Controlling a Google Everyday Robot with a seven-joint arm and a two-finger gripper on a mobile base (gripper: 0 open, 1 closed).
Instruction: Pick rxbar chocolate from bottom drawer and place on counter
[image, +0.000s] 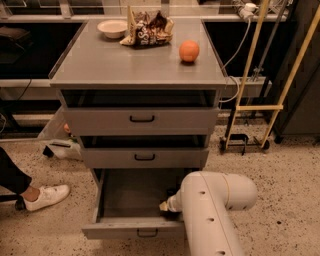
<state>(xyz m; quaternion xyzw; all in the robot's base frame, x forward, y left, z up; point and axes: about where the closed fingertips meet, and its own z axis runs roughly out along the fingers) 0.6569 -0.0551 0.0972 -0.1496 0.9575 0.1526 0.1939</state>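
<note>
The bottom drawer (127, 197) of the grey cabinet is pulled open, and its dark floor shows on the left. My white arm (212, 210) reaches down into its right side. The gripper (167, 206) is low inside the drawer near the right wall, mostly hidden by the arm. The rxbar chocolate is hidden; a dark shape by the gripper cannot be told apart. The counter (125, 65) is the cabinet's flat grey top, above the two shallower drawers.
On the counter stand an orange fruit (189, 51), a brown-and-white snack bag (147, 29) and a pale bowl (113, 28). A person's white shoe (47, 196) is on the floor at the left. A yellow-framed stand (255, 107) is to the right.
</note>
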